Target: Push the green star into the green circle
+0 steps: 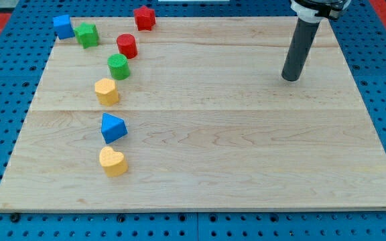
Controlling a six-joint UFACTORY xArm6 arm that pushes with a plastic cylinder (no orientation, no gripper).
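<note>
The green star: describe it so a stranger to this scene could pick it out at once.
Start at the wooden board and go to its corner at the view's top left, where a blue block sits. The green star is right beside that block, on the side toward the view's right. The only other green piece, the green circle, is a smooth round cylinder further down, while the star has notched, pointed sides.

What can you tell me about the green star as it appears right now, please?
The green star is a small, solid-looking block with a notched outline and a matte green finish, sitting flat on the wooden board near the view's top-left corner. It is beside the blue block, close or touching. The green circle lies down-right of it. My tip is far off to the view's right.
</note>
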